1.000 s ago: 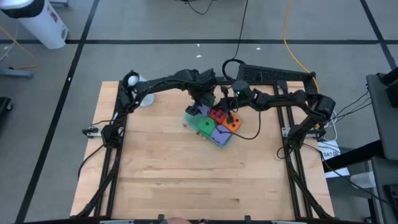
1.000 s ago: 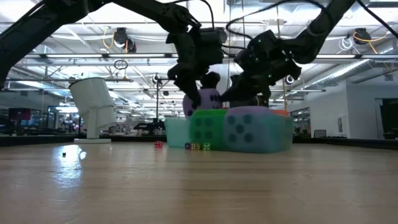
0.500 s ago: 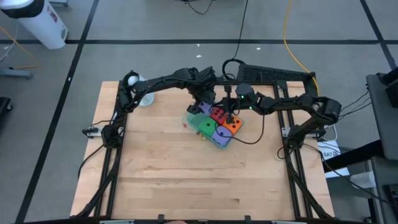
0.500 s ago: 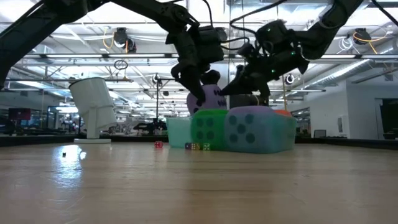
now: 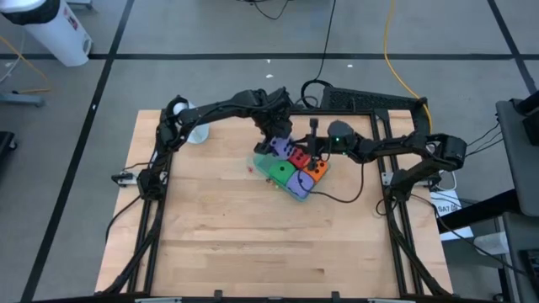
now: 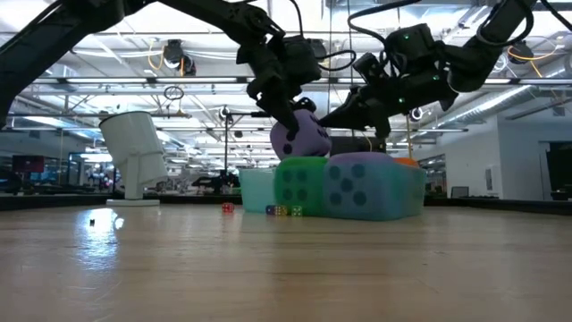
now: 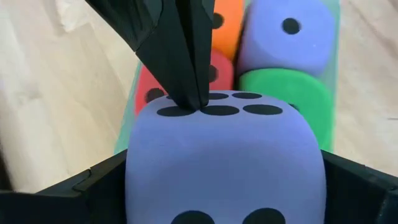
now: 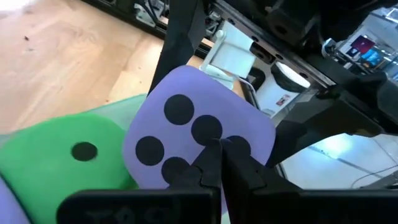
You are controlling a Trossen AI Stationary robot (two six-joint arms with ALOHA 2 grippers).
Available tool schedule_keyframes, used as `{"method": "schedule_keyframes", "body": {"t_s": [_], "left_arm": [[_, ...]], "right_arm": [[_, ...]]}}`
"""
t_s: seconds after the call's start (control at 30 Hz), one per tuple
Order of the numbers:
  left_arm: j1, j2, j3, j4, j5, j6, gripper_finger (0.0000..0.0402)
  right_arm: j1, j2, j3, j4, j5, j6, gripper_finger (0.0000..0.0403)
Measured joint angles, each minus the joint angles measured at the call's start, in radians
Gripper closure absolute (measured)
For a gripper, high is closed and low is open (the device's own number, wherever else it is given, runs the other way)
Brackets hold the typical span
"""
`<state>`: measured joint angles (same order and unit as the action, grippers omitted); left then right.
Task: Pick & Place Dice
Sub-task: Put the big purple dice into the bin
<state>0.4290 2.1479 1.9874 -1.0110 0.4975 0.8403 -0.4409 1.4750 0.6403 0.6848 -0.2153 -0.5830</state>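
Observation:
My left gripper (image 5: pixel 278 140) is wide open around a purple-blue die (image 6: pixel 301 139), which hangs tilted just above the dice in the tray. The green die (image 5: pixel 275 170), the second purple-blue die (image 5: pixel 301 182), the red die (image 5: pixel 296 156) and the orange die (image 5: pixel 315 168) sit packed together in the flat translucent green tray (image 5: pixel 256 160). My right gripper (image 8: pixel 214 150) is shut. It points from the table's right side at the held die's pip face. My left gripper holds the purple-blue die (image 7: pixel 224 162) between its two fingers, one on each opposite side face (image 7: pixel 134 180), coming from above. The die is lifted clear of the tray and tilted. My right gripper's shut tips (image 7: pixel 194 99) stand at the die's upper pip face (image 8: pixel 186 118); I cannot tell whether they touch it.
A few tiny dice (image 6: pixel 282 210) and a small red one (image 6: pixel 227 207) lie on the wood by the tray. A white device (image 6: pixel 136 154) stands near the table's far left corner. Bare wood spreads toward the near edge.
My left gripper has raised the purple-blue die a little out of the tray and tipped it. My right arm has turned its gripper a little, its shut fingers still pointing at the die.

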Motion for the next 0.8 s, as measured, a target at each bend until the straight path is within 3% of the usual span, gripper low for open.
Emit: {"method": "schedule_keyframes", "body": {"t_s": [0.4,0.8], "left_arm": [[-0.042,0.005,-0.003,0.043,-0.043,-0.007,0.0004],[-0.04,0.013,-0.003,0.033,0.071,-0.001,0.0004]], "right_arm": [[0.029,0.015,0.0,-0.031,-0.038,0.045,0.0403],[0.024,0.018,0.0,-0.083,-0.11,0.037,0.0403]]}}
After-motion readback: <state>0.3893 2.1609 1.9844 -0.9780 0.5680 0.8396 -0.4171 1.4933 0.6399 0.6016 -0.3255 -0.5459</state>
